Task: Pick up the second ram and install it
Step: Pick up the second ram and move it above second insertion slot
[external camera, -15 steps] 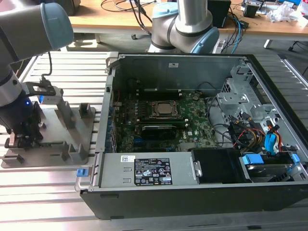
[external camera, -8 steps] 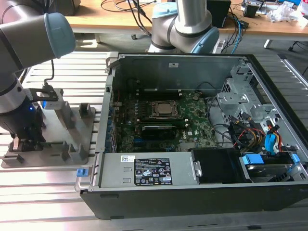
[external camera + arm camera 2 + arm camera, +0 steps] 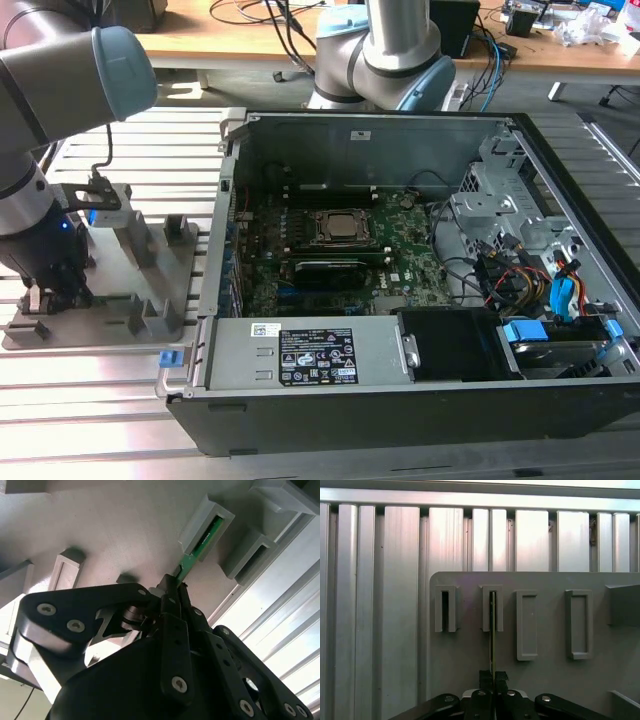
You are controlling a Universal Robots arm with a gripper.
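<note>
**A:** Tool state?

**B:** The gripper point(image 3: 172, 587) point(image 3: 493, 676) is closed. Its fingers point(image 3: 172, 625) are pinched onto the near end of the second ram point(image 3: 199, 544), 1 on each face, with no gap showing. That's the same in both wrist views.

**A:** Where's the stick?

**B:** It's at the grey holder tray point(image 3: 150, 275), not lifted out. The far end sits inside the slot of 1 slotted block point(image 3: 206, 522). In the first wrist view the ram point(image 3: 492, 625) is edge-on, a thin line running from that block's slot point(image 3: 492, 608) to the fingertips. There are 4 such blocks in a row there, and the ram's block is 2nd from one end.

**A:** Tray relative to the PC?

**B:** In the exterior view the tray is at 9 o'clock of the open computer case point(image 3: 350, 135), just beside it. Both are on the slatted aluminium table point(image 3: 100, 400). The arm point(image 3: 60, 70) comes in from 10 o'clock, with its wrist down over the tray's 9 o'clock end.

**A:** And the board?

**B:** The motherboard point(image 3: 400, 265) lies flat in the case, with the processor socket point(image 3: 340, 228) near its middle. A labelled grey box point(image 3: 310, 355) is at 6 o'clock of it. The coloured cables point(image 3: 545, 285) are at 3 o'clock. The stick is well apart from all of that.
</note>
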